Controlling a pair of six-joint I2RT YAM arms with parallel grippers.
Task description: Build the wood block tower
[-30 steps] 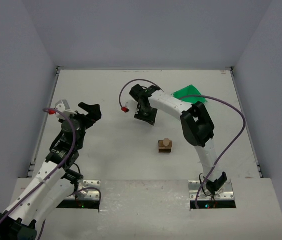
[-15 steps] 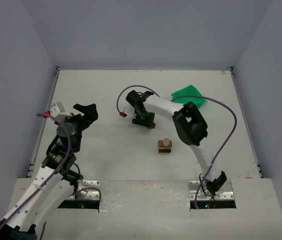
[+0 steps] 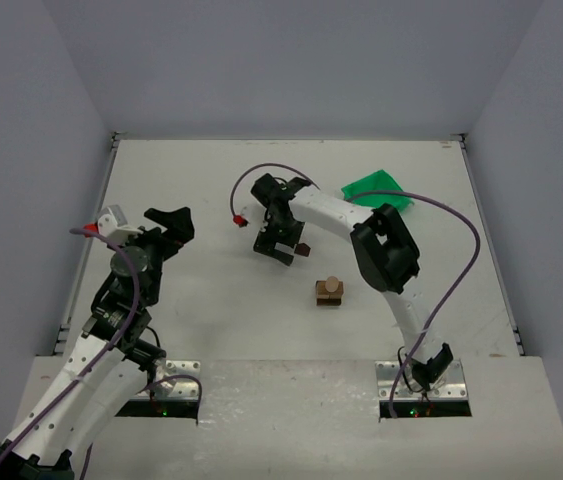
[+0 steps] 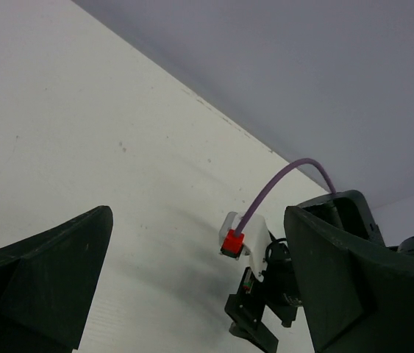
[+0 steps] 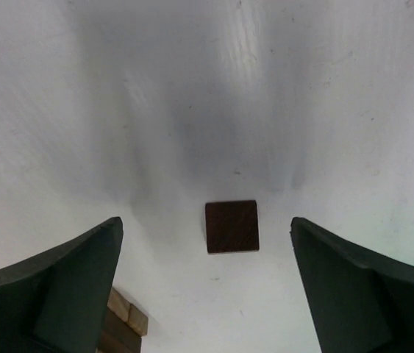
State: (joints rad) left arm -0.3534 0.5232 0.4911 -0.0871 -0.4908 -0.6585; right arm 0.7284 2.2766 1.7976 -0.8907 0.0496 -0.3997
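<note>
The right gripper (image 3: 282,249) is hanging low over the middle of the white table (image 3: 211,180), in the centre of the overhead frame. Its jaws are standing wide apart and gripping nothing. In the right wrist view a dark brown block (image 5: 232,226) is lying flat on the table in the middle of the frame. It is sitting between the two black fingers (image 5: 52,287), with bare table showing on both sides of it, so neither finger is touching it. From overhead the same block is showing just to the right of the gripper.

The wood block tower (image 3: 330,291) is standing below and to the right of that gripper, slightly right of centre in the overhead frame. It is a small stack with a light round piece on top. Its tan corner is peeking in at the lower left of the right wrist view, near the loose block but apart from it. A green cloth (image 3: 378,190) is sitting in the upper right part of the table, beside the right arm.

The left gripper (image 3: 169,224) is hovering at the left of the overhead frame, well apart from the blocks. Its jaws are spread fully and are empty. Between them, the left wrist view is showing the right arm's wrist with a red plug (image 4: 230,243) and a purple cable (image 4: 287,180).
</note>
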